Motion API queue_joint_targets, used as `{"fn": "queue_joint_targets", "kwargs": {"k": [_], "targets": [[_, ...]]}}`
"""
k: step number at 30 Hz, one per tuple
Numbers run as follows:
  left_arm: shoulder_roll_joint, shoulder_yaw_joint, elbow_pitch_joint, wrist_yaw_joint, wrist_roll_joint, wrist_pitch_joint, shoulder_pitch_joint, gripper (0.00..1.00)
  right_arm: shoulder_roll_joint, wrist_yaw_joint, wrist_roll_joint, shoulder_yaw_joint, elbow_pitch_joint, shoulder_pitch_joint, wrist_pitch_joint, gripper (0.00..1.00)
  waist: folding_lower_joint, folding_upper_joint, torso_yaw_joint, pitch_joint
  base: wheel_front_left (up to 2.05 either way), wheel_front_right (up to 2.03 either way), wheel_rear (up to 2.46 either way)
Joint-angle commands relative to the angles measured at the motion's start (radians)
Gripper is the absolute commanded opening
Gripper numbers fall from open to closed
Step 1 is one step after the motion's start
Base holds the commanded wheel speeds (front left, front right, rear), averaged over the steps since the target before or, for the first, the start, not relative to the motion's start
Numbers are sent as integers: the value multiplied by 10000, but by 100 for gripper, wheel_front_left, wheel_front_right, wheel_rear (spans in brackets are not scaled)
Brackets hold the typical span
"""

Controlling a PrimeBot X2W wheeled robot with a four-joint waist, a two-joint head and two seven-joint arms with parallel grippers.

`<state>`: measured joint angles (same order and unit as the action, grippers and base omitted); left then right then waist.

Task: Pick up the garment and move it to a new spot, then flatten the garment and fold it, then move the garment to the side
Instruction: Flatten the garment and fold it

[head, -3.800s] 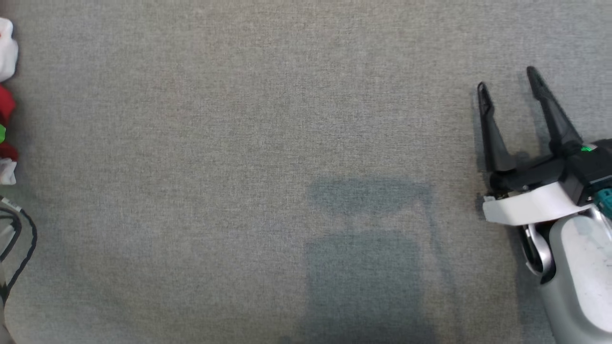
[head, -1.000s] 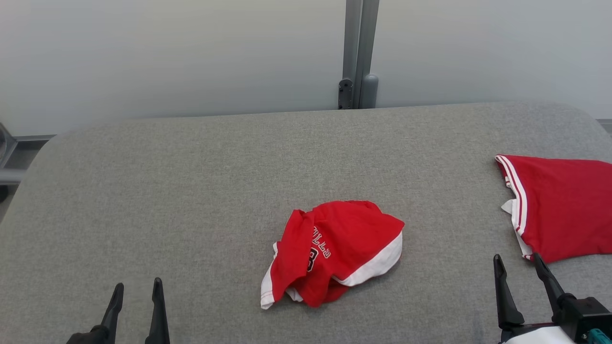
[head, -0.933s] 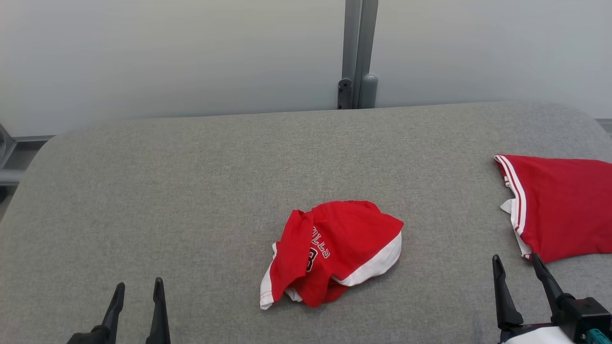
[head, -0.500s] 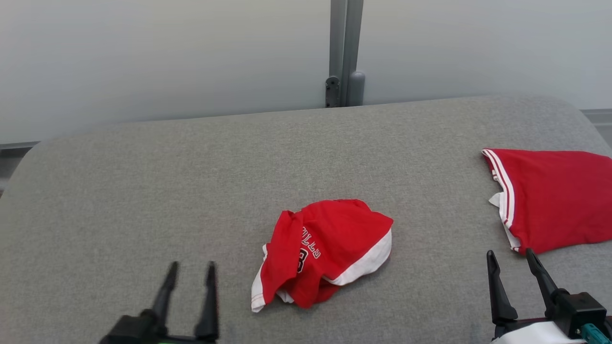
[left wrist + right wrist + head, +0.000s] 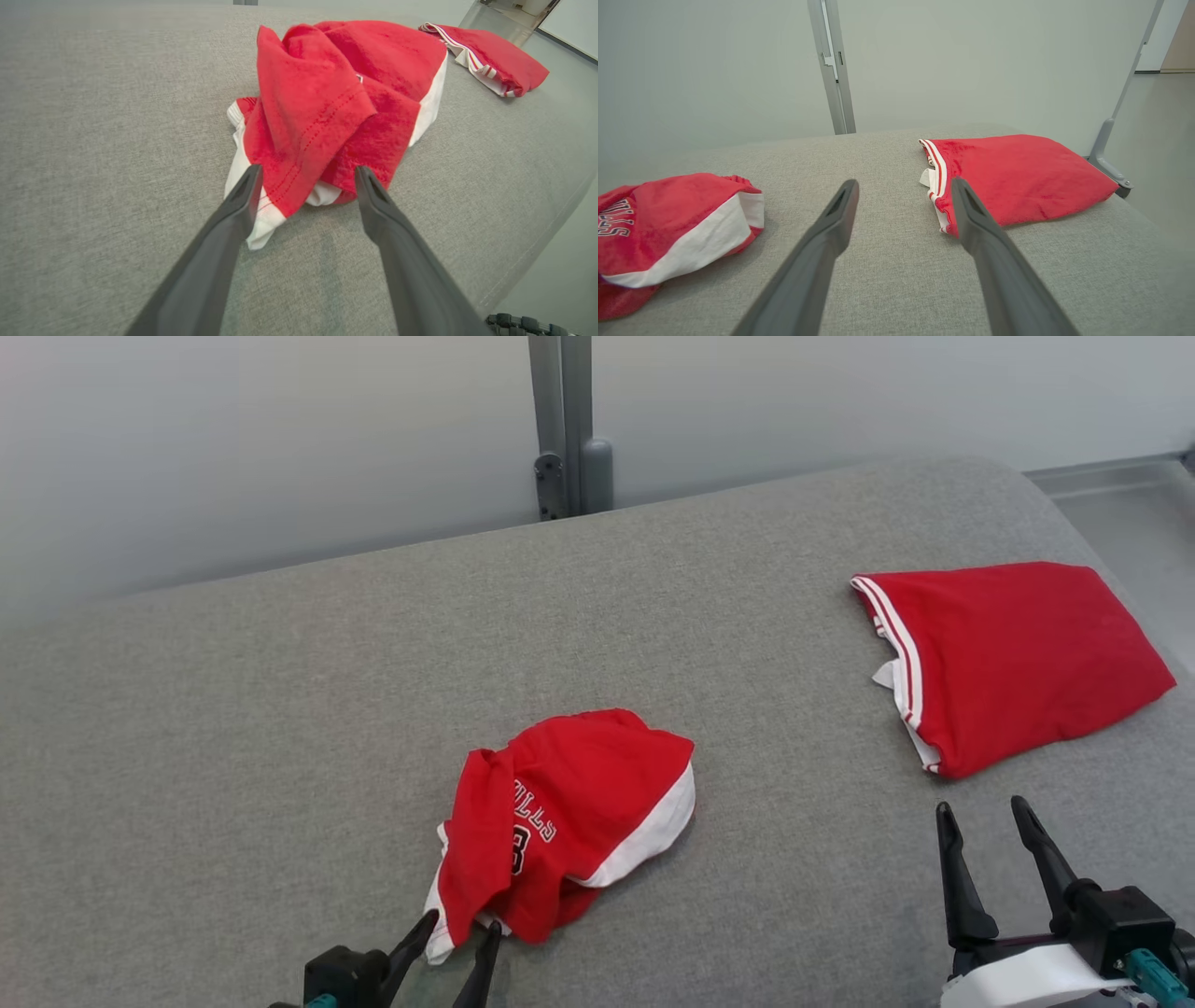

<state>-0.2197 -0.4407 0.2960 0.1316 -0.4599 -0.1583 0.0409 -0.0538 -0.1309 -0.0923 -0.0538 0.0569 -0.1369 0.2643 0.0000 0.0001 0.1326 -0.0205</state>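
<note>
A crumpled red garment [image 5: 560, 812] with white trim and lettering lies in a heap near the middle of the grey padded table [image 5: 233, 709]. My left gripper [image 5: 462, 922] stands open at the heap's near left corner, its fingertips on either side of the red-and-white hem. The left wrist view shows the garment [image 5: 327, 93] between and just beyond that gripper [image 5: 308, 169]. My right gripper [image 5: 982, 805] is open and empty at the lower right, apart from the heap. In the right wrist view the garment [image 5: 668, 219] sits far to the left of this gripper [image 5: 904, 182].
A second red garment [image 5: 1008, 658], folded flat with white stripes, lies at the table's right end, just beyond my right gripper. It also appears as the folded garment [image 5: 1017, 177] in the right wrist view. A grey post [image 5: 560, 429] rises behind the table against a pale wall.
The head camera has turned, shifting the whole picture left. My left gripper has moved right to the crumpled garment's near corner. The right gripper has risen and turned.
</note>
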Motion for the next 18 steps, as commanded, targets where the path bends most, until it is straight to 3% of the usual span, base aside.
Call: {"fn": "queue_joint_targets", "kwargs": {"k": [1, 5, 6, 7, 10, 12, 14, 18], "targets": [[-39, 49, 218, -78, 2, -89, -364, 100, -10, 3, -43, -40, -43, 208, -2, 100, 0, -1, 451, -487, 0, 0, 0], [-41, 114, 1151, -462, 351, -274, -839, 100, 2, 3, -49, -33, -40, 301, -2, 100, 0, -1, 614, -676, 0, 0, 0], [3, 132, 1385, -469, 314, -203, -948, 42, 0, 3, -39, -37, -41, 312, -2, 100, 0, -1, 639, -683, 0, 0, 0], [59, 164, 1508, -434, 182, -168, -1052, 0, 2, 3, -31, -45, -47, 324, -2, 100, 0, -1, 659, -679, 0, 0, 0], [47, 127, 1305, -238, -258, 213, -1225, 0, 10, 3, -41, -133, -66, 284, -2, 100, 0, -1, 640, -646, 0, 0, 0], [278, 361, 549, -142, -1114, 553, -1253, 0, 13, 3, -68, -223, -45, 156, -2, 100, 0, -1, 476, -611, 0, 0, 0], [128, 615, -460, -108, -1686, 977, -1331, 0, 16, 3, -92, -243, -10, 74, -2, 100, 0, -1, 273, -553, 0, 0, 0], [-426, 1145, -2473, -494, -1989, 1783, -1635, 0, 19, 3, -95, -207, 28, 18, -2, 100, 0, -1, -152, -429, 0, 0, 0]]}}
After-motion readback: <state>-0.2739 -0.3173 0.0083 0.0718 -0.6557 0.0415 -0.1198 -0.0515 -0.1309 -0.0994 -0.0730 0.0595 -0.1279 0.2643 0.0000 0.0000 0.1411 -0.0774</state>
